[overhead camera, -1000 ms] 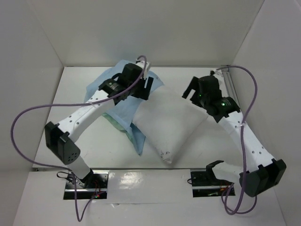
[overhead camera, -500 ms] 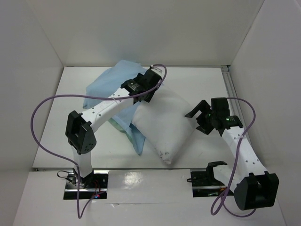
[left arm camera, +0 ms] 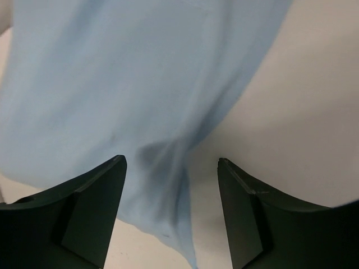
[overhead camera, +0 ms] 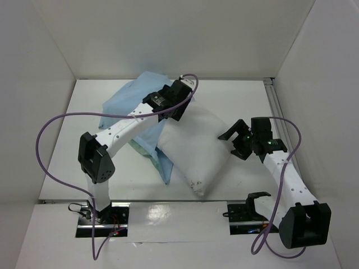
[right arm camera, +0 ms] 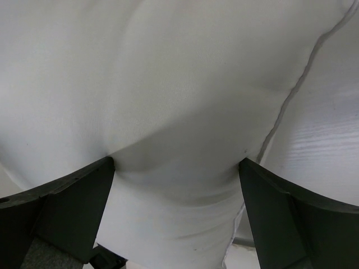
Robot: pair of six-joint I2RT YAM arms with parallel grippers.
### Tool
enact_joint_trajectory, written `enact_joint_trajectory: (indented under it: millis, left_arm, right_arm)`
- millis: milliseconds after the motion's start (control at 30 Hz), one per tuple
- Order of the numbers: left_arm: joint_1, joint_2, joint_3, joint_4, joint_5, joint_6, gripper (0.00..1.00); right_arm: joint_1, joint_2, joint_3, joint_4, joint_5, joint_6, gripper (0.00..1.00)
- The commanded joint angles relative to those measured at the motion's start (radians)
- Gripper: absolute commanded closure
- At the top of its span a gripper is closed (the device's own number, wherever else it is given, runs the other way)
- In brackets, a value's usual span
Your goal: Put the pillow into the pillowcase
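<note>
A: What are we seeing around the pillow (overhead camera: 196, 147)?
B: The pillowcase (overhead camera: 124, 106) is lying against its left edge, our left gripper (left arm camera: 171, 163) hanging wide above. Our right gripper (right arm camera: 176, 163) is gaping wide at its right edge, table (overhead camera: 252, 103) showing beyond.

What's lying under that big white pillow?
The pale blue pillowcase sticks out from beneath the left edge of the pillow. How far it runs underneath is covered, as is anything else there.
</note>
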Motion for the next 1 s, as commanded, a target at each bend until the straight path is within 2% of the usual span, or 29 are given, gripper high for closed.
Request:
enact_joint_trajectory:
  millis: [0,67,167,233,267,367,533,667,700,833,900,967]
  left_arm:
    - [0.0,-0.07,0.007,-0.033,0.23,0.012,0.2]
    - [0.0,-0.07,-0.013,-0.042,0.308,0.012,0.19]
    - [0.0,-0.059,-0.023,-0.062,0.292,-0.002,0.19]
    - [0.0,-0.047,-0.023,-0.073,0.226,-0.041,0.2]
    - [0.0,-0.027,-0.023,-0.073,0.124,-0.057,0.22]
    - [0.018,0.042,0.035,-0.139,-0.016,-0.113,0.25]
    - [0.08,0.094,0.066,-0.139,-0.052,-0.137,0.28]
    - [0.08,0.108,0.118,-0.148,-0.092,-0.16,0.47]
    - [0.08,0.096,0.118,-0.157,-0.122,-0.178,0.67]
    - [0.08,0.044,0.154,-0.136,-0.071,-0.212,0.94]
    - [0.08,0.026,0.165,-0.116,0.056,-0.183,1.0]
    - [0.08,0.013,0.174,-0.093,0.174,-0.148,1.0]
  right_arm:
    - [-0.001,0.005,0.003,0.005,-0.017,-0.023,0.01]
    - [-0.001,0.005,0.003,0.005,-0.017,-0.023,0.01]
    - [-0.001,0.005,0.003,0.005,-0.007,-0.032,0.01]
    - [-0.001,0.005,0.003,0.005,-0.007,-0.032,0.01]
    - [-0.001,0.014,0.003,0.005,-0.007,-0.032,0.01]
    - [-0.001,0.014,0.003,0.005,-0.017,-0.032,0.01]
    - [-0.001,0.014,0.003,0.005,-0.017,-0.042,0.01]
    - [-0.001,0.014,-0.006,0.017,-0.017,-0.042,0.01]
    - [-0.001,0.014,-0.02,0.028,-0.026,-0.042,0.01]
    - [0.042,0.014,-0.081,0.176,-0.185,-0.052,0.01]
    - [0.087,0.043,-0.09,0.271,-0.216,-0.052,0.01]
    - [0.166,0.081,-0.09,0.311,-0.207,-0.043,0.01]
